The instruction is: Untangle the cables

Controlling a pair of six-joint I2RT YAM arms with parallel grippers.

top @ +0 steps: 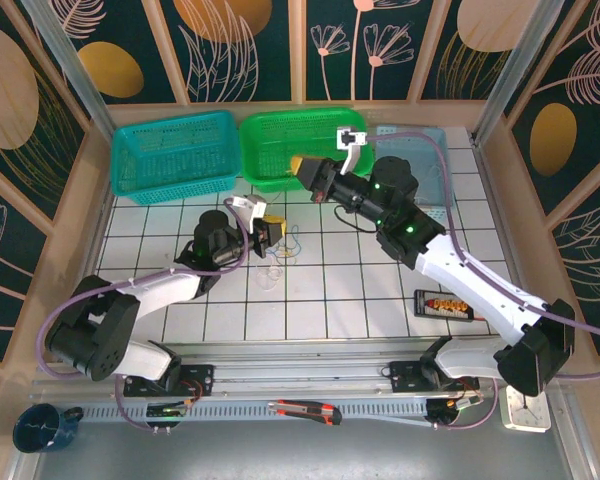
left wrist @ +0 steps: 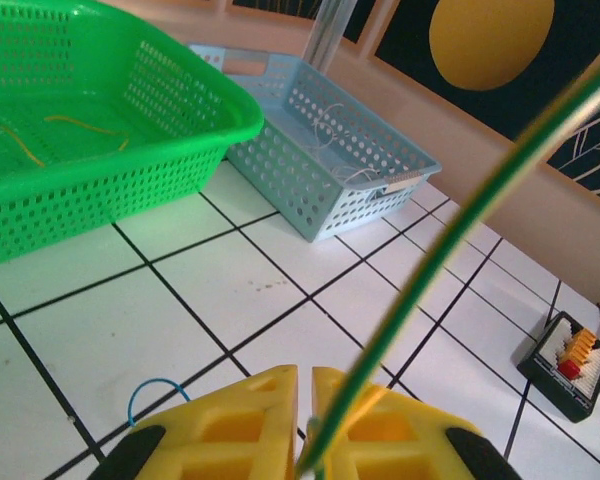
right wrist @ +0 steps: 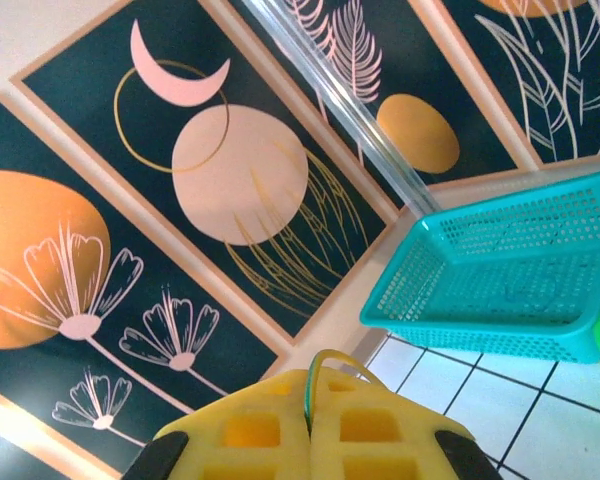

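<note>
The cables [top: 278,258] lie as a small loose bunch of thin wires on the white tiles, just in front of my left gripper [top: 271,231]. In the left wrist view my left gripper [left wrist: 305,372] has its yellow fingers closed on a green-and-yellow cable [left wrist: 450,240] that runs taut up to the right. A blue wire loop [left wrist: 155,390] lies on the tile beside the fingers. My right gripper [top: 300,168] hovers at the green basket's front edge. Seen from its wrist, the right gripper [right wrist: 309,385] is shut on a green-yellow cable loop [right wrist: 325,362].
Three baskets stand along the back: teal [top: 175,155], green [top: 255,125] with yellow wires inside [left wrist: 80,125], and light blue [left wrist: 330,170] holding white wires. A black board with orange parts [top: 446,305] lies at the right front. A cutter [top: 305,410] lies by the arm bases.
</note>
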